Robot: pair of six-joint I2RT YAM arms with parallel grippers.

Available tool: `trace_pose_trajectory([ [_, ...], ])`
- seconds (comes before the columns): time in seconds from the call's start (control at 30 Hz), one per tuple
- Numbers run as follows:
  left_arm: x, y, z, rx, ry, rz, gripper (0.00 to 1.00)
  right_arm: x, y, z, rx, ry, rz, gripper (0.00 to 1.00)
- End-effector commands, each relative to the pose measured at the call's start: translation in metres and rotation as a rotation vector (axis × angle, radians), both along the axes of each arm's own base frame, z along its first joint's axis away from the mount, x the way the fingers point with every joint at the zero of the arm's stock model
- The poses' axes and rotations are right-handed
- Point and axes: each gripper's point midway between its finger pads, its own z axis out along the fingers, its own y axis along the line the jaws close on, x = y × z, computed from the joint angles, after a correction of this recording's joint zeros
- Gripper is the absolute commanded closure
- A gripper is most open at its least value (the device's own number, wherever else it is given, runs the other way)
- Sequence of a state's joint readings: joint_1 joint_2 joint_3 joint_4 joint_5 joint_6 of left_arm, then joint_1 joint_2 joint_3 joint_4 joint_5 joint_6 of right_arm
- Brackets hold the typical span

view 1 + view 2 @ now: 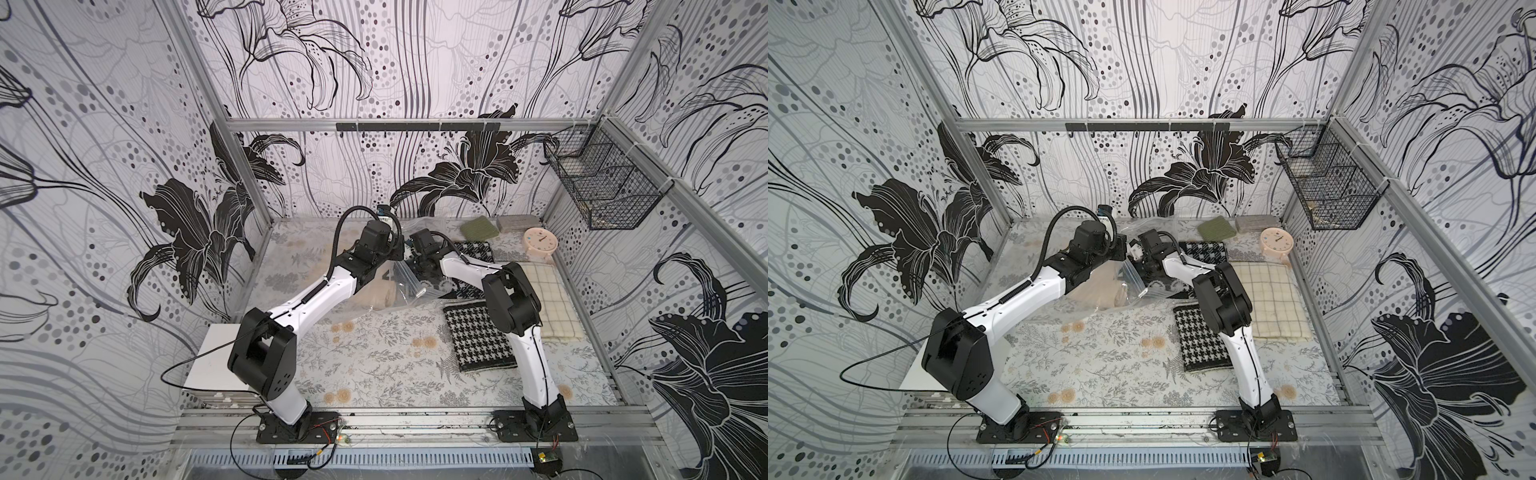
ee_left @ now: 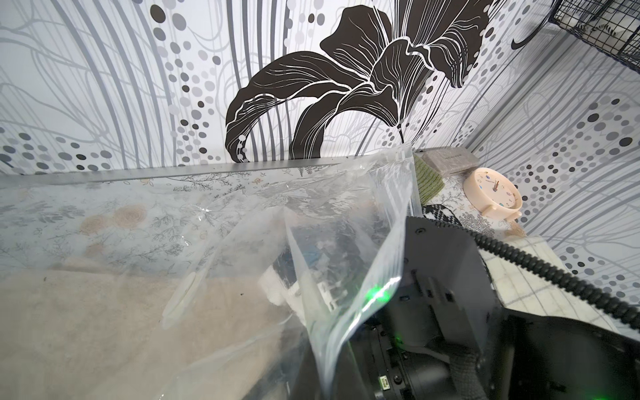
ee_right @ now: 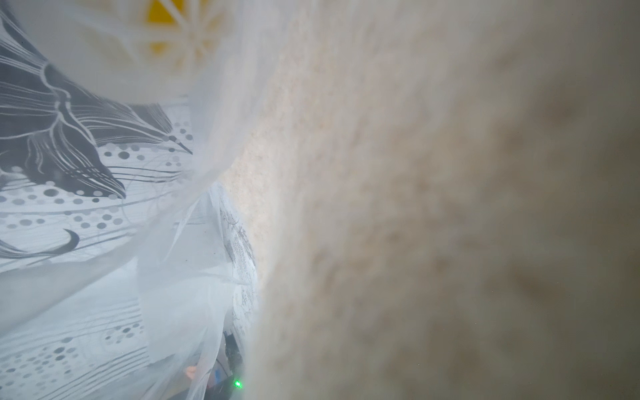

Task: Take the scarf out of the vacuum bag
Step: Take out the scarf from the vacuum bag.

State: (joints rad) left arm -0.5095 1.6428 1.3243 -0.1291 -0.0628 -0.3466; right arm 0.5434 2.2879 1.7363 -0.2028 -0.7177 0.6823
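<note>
The vacuum bag (image 1: 409,291) is clear crinkly film lying at the back middle of the table, with a beige scarf (image 1: 372,297) inside. My left gripper (image 1: 397,253) is shut on the vacuum bag's upper edge and holds the film (image 2: 346,277) lifted; its dark jaw tips show at the bottom edge of the left wrist view. My right gripper (image 1: 415,268) reaches into the bag's mouth, and it shows black through the film against the scarf (image 2: 104,329). The scarf (image 3: 433,207) fills the right wrist view and hides those jaws. The valve disc (image 2: 180,299) lies to the side of the scarf.
A houndstooth cloth (image 1: 478,336) and a cream checked cloth (image 1: 544,299) lie beside the right arm. A green cloth (image 1: 478,226), a grey one (image 1: 517,222) and a pink clock (image 1: 540,245) stand at the back right. A wire basket (image 1: 602,187) hangs on the right wall.
</note>
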Motion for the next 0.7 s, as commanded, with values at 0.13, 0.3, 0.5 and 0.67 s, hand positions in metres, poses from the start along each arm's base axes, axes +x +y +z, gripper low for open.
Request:
trace_pose_trajectory([
  [0.13,0.005,0.004,0.013,-0.008,-0.039,0.017,1.00,-0.001,-0.015,0.034,0.010,-0.073,0.009,1.00],
  [0.3,0.005,0.004,0.012,-0.008,-0.037,0.018,1.00,0.003,-0.030,0.032,-0.040,-0.098,-0.018,1.00],
  [0.5,0.005,0.004,0.013,-0.006,-0.038,0.019,1.00,0.007,-0.051,0.026,-0.124,-0.124,-0.042,1.00],
  [0.67,0.006,0.003,0.011,0.000,-0.033,0.017,1.00,0.010,-0.061,0.034,-0.106,-0.143,-0.051,1.00],
])
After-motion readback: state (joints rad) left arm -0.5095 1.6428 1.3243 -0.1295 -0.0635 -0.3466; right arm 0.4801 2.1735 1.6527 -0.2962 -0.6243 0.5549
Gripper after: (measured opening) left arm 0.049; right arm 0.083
